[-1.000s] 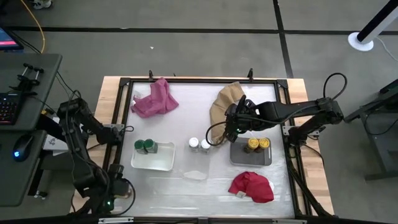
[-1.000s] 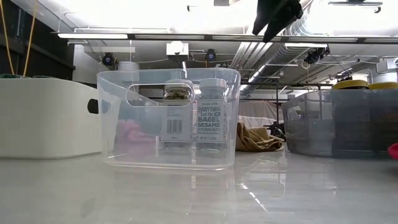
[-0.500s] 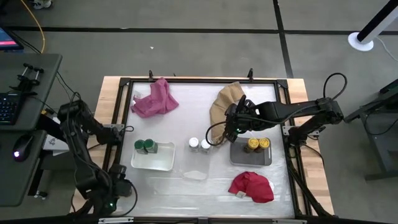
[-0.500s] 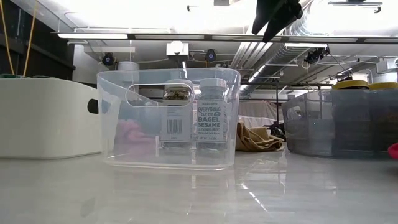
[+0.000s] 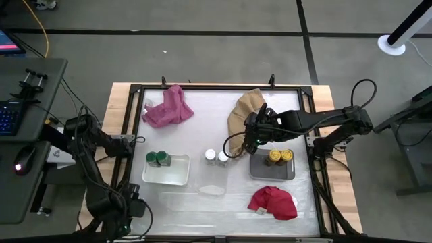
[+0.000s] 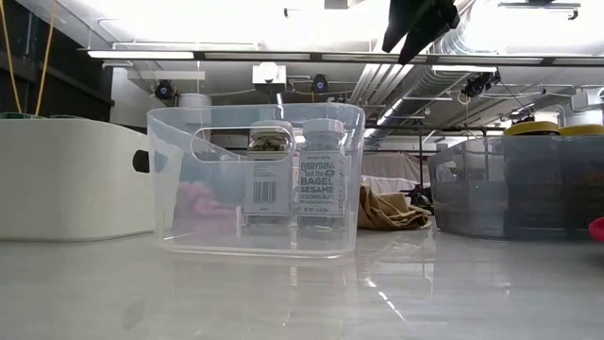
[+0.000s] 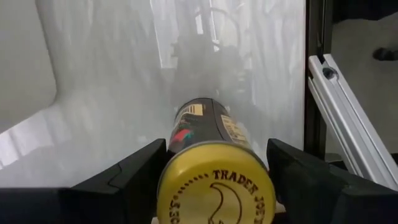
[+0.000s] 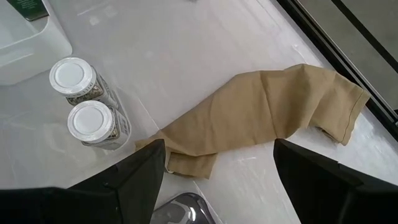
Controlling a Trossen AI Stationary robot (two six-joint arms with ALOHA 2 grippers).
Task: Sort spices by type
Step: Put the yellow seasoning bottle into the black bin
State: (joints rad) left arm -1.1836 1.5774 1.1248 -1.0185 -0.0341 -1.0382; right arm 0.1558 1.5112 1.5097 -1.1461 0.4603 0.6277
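Note:
My left gripper [image 7: 216, 144] is at the table's near left corner, part open around a yellow-lidded amber jar [image 7: 205, 124]. My right gripper [image 8: 219, 149] hangs open above the table, over the near end of the tan cloth [image 8: 267, 118]. Beside it two white-lidded clear jars [image 8: 84, 99] stand on their bases [image 5: 217, 157]. Two green-lidded jars [image 5: 157, 158] stand in the white tray [image 5: 177, 172]. Two more yellow-lidded jars [image 5: 280, 156] stand in the grey tray [image 5: 260, 170]. My left gripper has the yellow-lidded jar between its two fingers [image 7: 140, 168], which lie along the jar at its lid end [image 7: 214, 180]. The lid faces the wrist and the base points away toward the table top. Whether the base rests on the table, I cannot tell.
A pink cloth [image 5: 169, 108] lies at the far left and a red cloth [image 5: 273, 202] at the near right. A clear bin [image 6: 255, 179] stands near the table's middle. The black frame rail [image 7: 342, 106] runs close beside my left gripper.
My left arm has shifted a little toward the near edge at the table's near left corner. The jars, trays and cloths stand as before.

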